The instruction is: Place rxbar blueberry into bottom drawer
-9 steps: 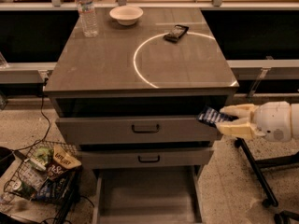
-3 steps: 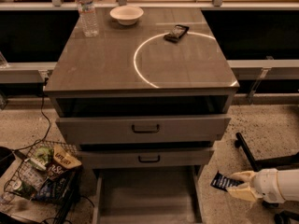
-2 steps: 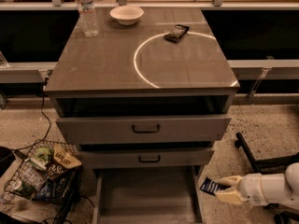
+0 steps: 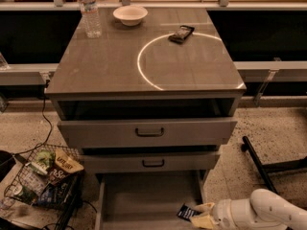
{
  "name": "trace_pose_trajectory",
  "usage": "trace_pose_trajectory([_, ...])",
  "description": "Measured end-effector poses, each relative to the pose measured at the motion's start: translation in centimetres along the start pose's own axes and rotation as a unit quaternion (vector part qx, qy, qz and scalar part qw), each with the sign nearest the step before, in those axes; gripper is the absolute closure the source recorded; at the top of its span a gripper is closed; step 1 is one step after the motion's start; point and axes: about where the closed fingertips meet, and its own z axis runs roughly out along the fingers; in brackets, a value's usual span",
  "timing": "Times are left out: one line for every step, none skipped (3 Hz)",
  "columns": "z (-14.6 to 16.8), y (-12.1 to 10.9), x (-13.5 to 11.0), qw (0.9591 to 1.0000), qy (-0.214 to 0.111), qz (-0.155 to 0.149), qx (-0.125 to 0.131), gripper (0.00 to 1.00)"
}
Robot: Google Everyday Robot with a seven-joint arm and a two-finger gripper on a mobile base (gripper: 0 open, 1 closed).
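The rxbar blueberry (image 4: 187, 212), a small dark blue wrapper, is held at the tip of my gripper (image 4: 200, 214), which is shut on it. The gripper comes in from the lower right on a white arm (image 4: 261, 212). The bar hangs over the right front part of the bottom drawer (image 4: 144, 200), which is pulled out and shows a plain grey floor. I cannot tell whether the bar touches the floor.
On the grey cabinet top (image 4: 105, 61) stand a water bottle (image 4: 89, 11), a white bowl (image 4: 130, 14) and a dark bar wrapper (image 4: 182, 34). The two upper drawers (image 4: 149, 132) are slightly pulled out. A wire basket of snacks (image 4: 41, 178) sits at lower left. A black stand leg (image 4: 256, 164) lies at right.
My gripper has carried the blue bar from beside the upper drawer down low, then left over the bottom drawer's right front part.
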Motion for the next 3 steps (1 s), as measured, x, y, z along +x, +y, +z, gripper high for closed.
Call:
trace_pose_trajectory([7.8,-0.1,1.1,0.9987,-0.007,0.017,-0.048,1.00])
trace_pose_trajectory([11.9,-0.8,1.1,0.9967,-0.019,0.032,-0.072,1.00])
trace_pose_trajectory([15.4,-2.1,0.3,0.9925,-0.045,0.063,-0.095,1.00])
